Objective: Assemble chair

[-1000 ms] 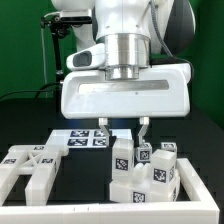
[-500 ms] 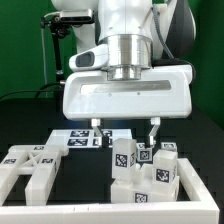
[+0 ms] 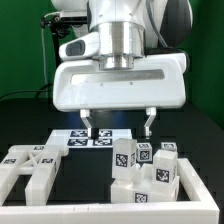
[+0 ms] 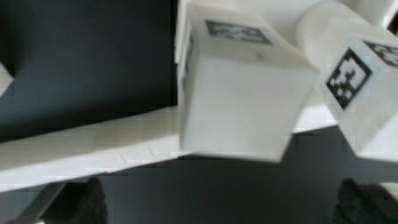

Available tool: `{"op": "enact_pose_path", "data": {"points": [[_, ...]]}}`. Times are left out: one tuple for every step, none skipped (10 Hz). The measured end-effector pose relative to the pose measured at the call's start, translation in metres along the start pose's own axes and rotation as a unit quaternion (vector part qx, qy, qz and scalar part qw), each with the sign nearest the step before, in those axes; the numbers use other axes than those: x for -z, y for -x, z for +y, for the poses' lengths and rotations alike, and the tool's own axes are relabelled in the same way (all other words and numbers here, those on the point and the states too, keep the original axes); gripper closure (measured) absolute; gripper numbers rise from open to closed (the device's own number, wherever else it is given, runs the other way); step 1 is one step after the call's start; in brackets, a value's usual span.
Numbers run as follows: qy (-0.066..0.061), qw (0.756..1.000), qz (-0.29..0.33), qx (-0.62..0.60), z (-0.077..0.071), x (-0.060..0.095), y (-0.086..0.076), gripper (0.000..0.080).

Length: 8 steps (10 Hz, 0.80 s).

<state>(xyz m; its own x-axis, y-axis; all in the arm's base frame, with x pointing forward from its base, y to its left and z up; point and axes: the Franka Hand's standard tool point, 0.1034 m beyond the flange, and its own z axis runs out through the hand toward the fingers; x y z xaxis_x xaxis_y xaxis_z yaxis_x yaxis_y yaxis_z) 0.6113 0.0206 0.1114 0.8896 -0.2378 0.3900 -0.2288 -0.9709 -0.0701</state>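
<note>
Tool [image 3: 119,129] downward, jaws spread wide

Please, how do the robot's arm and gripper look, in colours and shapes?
The gripper has a wide white body with rounded edges and two short silvery fingers with dark tips. Above it sits a grey metal cylinder; the arm is white with a dark joint.

Parts on the desk [image 3: 85,187]
X-braced panel [image 3: 28,165] at the exterior view's left; upright bars [image 3: 140,166] at its right; marker board [image 3: 85,139] behind, between them.
</note>
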Motion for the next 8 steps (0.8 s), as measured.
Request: {"op": "enact_pose_path", "data": {"points": [[-0.002,1.000,0.000,-0.001,-0.001,0.003,-0.005,0.0151],[-0.001,1.000,-0.001,0.000,-0.001,0.001,-0.004,0.0151],[-0.001,1.000,-0.014,-0.001,-0.001,0.000,-0.001,0.0151],[-0.001,1.000,-0.013,-0.001,-0.002,0.000,-0.002,0.0151],[0.000,1.000,-0.028,-0.002,-0.001,-0.001,0.001,0.0151],[0.002,0.997,-0.081,-0.001,0.002,-0.003,0.006,0.0151],[0.002,0.993,-0.117,-0.007,0.004,-0.004,0.002,0.0151],[0.004,0.992,-0.130,-0.009,0.005,-0.007,0.003,0.0151]]}}
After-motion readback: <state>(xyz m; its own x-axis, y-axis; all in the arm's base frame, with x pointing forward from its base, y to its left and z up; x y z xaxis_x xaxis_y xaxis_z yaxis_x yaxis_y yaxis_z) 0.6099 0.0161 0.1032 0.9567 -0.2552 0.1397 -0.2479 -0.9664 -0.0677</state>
